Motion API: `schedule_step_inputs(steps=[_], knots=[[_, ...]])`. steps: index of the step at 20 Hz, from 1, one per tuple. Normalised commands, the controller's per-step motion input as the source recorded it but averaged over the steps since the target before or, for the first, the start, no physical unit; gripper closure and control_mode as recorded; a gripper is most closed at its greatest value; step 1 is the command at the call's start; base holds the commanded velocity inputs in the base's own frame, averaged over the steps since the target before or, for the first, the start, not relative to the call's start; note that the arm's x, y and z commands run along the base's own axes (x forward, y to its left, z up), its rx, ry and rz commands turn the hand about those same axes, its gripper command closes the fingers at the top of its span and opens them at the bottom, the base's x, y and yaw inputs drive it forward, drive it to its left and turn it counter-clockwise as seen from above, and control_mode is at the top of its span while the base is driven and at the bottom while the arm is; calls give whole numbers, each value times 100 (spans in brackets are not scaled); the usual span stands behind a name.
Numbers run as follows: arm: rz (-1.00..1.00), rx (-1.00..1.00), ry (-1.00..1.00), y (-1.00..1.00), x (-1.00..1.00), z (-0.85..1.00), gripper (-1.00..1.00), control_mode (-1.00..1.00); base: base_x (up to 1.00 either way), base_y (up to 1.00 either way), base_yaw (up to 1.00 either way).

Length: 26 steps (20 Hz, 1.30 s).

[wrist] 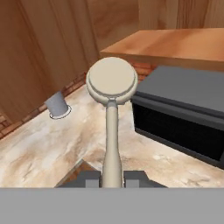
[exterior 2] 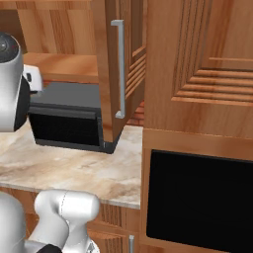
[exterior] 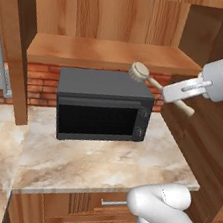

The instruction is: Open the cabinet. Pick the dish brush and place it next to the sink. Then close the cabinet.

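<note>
Dish brush (exterior: 139, 72), pale beige with round head, clamped by its handle in white two-finger gripper (exterior: 173, 92); keep it level in front of black microwave (exterior: 102, 104) toward the sink.

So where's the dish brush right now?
The dish brush is held in the shut hand, in the air in front of the black microwave, just below the open cabinet's shelf.
</note>
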Motion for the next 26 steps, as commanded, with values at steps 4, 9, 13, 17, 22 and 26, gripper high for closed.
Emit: schedule_step_inputs(steps=[4,9,13,17,22,26], knots=[[10,-3,9,0,0,-4,100,-100,0,0,0],[4,-1,6,0,-14,-10,100,-100,0,0,0],[0,0,4,0,-33,-15,100,-100,0,0,0],[0,0,0,0,-41,-29,100,-100,0,0,0],[0,0,1,4,-13,-16,100,-100,0,0,0],[0,-1,0,9,0,-5,100,-100,0,0,0]])
